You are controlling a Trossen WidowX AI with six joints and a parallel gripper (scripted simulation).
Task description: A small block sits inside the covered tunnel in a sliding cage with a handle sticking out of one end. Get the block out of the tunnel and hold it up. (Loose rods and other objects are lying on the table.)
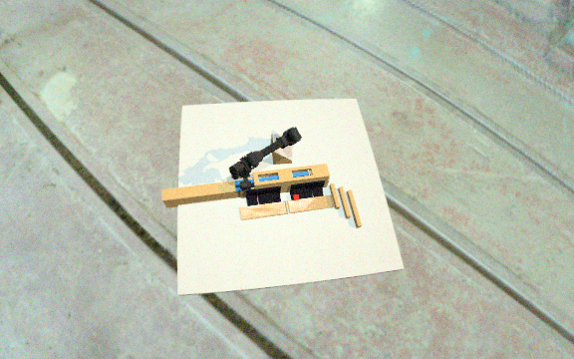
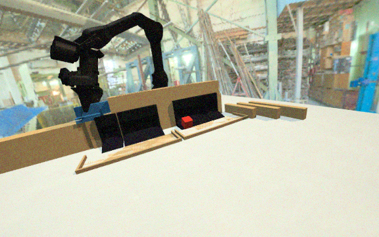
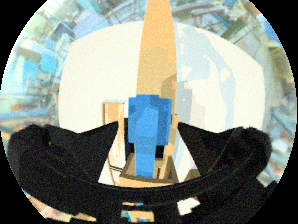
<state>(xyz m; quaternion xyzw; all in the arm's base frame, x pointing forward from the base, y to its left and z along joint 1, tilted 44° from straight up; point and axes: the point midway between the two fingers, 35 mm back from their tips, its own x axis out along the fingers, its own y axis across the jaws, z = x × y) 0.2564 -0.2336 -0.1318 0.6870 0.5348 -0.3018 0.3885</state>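
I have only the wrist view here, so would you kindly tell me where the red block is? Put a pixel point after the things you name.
Observer: The exterior view shows the red block (image 1: 296, 196) (image 2: 187, 122) low at the black side opening (image 1: 307, 190) (image 2: 196, 106) farther from the gripper (image 1: 245, 185) (image 2: 85, 110) (image 3: 149, 122), in front of the wooden tunnel's side wall (image 1: 285, 185) (image 2: 166, 115).

Operator: Thank you. Is anything lying past the tunnel's far end?

Observer: Yes, three loose wooden rods (image 1: 344, 201) (image 2: 263, 111) lie there side by side, spaced apart.
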